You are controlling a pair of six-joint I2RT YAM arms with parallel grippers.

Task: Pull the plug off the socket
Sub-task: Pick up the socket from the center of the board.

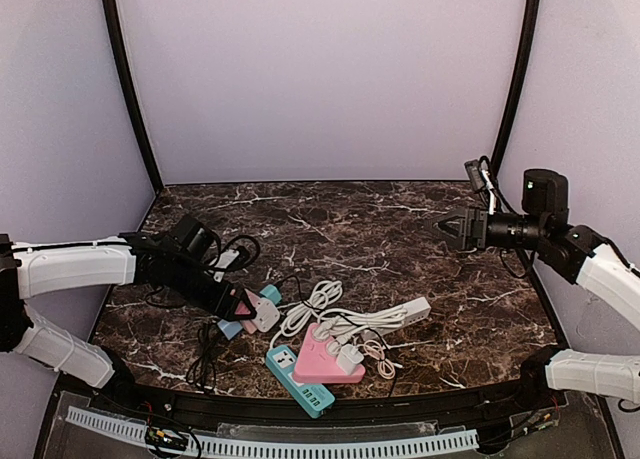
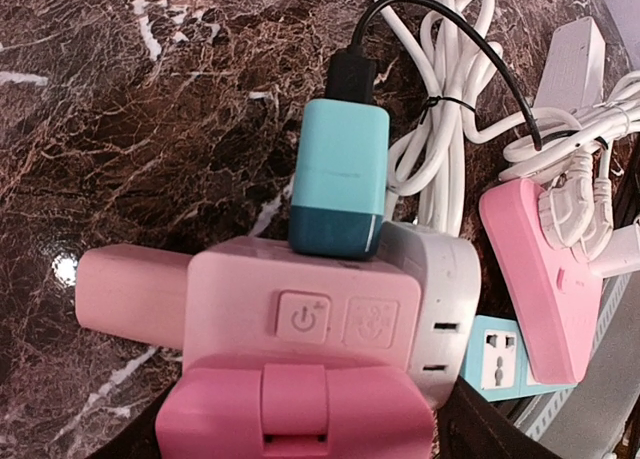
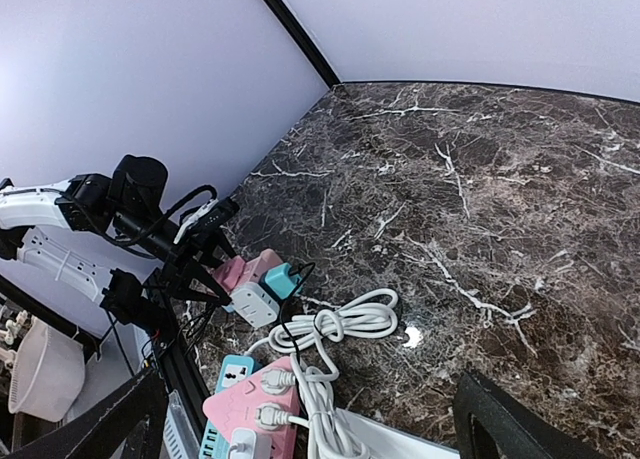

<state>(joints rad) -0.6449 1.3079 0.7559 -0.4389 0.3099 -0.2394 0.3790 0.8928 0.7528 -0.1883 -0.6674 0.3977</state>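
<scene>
Glossy pink socket block — boxy teal plug on veined marble.

On marble table: power strips, cords

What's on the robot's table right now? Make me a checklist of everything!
Surface: dark marble table.
Job's things: teal plug seated in the pink-and-white socket block.
Clutter: pink power strip, teal power strip, white power strip.
Grippers: left gripper at the socket block, grip unclear; right gripper open, raised, empty.
Cables: black cable into the teal plug; white cable bundle.
Surroundings: pale walls, black frame post.
</scene>
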